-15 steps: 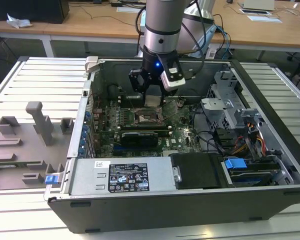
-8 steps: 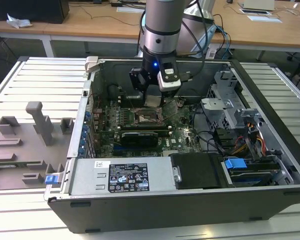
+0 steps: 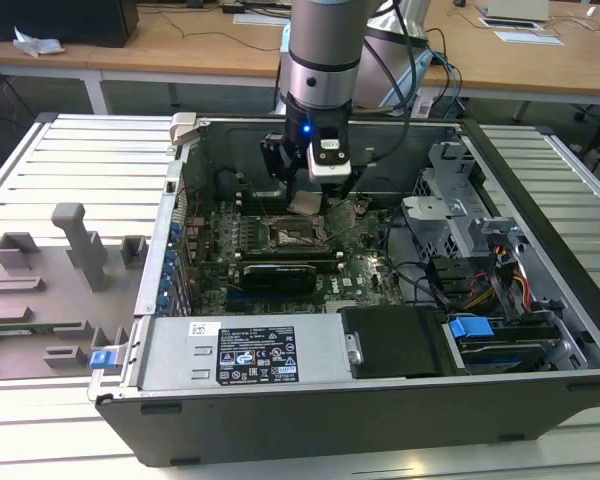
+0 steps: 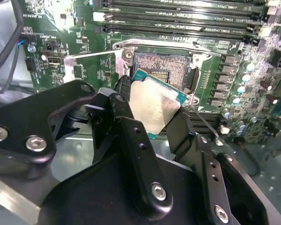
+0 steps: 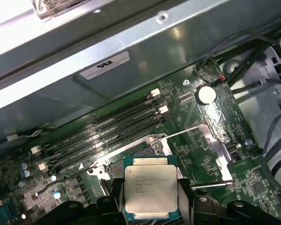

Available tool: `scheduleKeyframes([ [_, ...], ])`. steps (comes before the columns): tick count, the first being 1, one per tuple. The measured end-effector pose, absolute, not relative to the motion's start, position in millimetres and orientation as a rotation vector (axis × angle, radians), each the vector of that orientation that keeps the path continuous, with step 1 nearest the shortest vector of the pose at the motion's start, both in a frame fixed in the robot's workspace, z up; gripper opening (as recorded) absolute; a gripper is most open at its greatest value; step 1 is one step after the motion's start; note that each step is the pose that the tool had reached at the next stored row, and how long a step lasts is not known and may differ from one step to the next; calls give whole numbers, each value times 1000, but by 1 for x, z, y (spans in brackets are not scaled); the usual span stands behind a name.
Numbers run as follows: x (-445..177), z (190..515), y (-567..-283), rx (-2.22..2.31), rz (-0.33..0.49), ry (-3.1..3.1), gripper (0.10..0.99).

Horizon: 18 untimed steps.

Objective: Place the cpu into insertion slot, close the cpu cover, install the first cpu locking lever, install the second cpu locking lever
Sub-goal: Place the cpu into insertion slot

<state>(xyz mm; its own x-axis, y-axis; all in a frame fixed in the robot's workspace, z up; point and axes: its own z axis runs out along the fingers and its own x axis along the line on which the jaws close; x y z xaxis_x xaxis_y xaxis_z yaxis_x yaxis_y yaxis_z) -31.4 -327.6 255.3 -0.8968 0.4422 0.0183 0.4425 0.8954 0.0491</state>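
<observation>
One end effector grips one cpu above one insertion slot

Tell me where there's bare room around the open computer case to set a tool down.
Bare ribbed metal table lies beyond the grey fixture tray on the exterior view's left of the black computer case, and along its right. Inside is crowded: the claw grips the silver-topped square cpu over the dark square insertion slot, with tangled cables nearby.
</observation>
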Motion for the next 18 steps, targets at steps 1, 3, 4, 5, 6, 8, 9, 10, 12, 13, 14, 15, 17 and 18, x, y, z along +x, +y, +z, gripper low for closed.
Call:
scheduleKeyframes([
  [1,-31,255,-328,-732,-82,-3047,545],
  [3,-31,255,-328,-771,-82,-3038,545],
  [4,-31,255,-328,-790,-82,-3034,545],
  [5,-31,255,-328,-828,-82,-3025,545],
  [6,-31,255,-328,-861,-82,-3016,545],
  [8,-31,255,-328,-901,-82,-3005,545],
  [9,-31,254,-328,-931,-82,-2996,545],
  [10,-31,254,-328,-960,-82,-2988,545],
  [12,-31,254,-328,-1015,-82,-2970,545],
  [13,-31,254,-328,-1035,-82,-2964,545],
  [14,-31,254,-328,-1062,-82,-2955,545],
  [15,-31,254,-328,-1093,-82,-2944,545],
  [17,-31,254,-328,-1126,-82,-2932,545],
  [18,-31,254,-328,-1150,-83,-2923,545],
])
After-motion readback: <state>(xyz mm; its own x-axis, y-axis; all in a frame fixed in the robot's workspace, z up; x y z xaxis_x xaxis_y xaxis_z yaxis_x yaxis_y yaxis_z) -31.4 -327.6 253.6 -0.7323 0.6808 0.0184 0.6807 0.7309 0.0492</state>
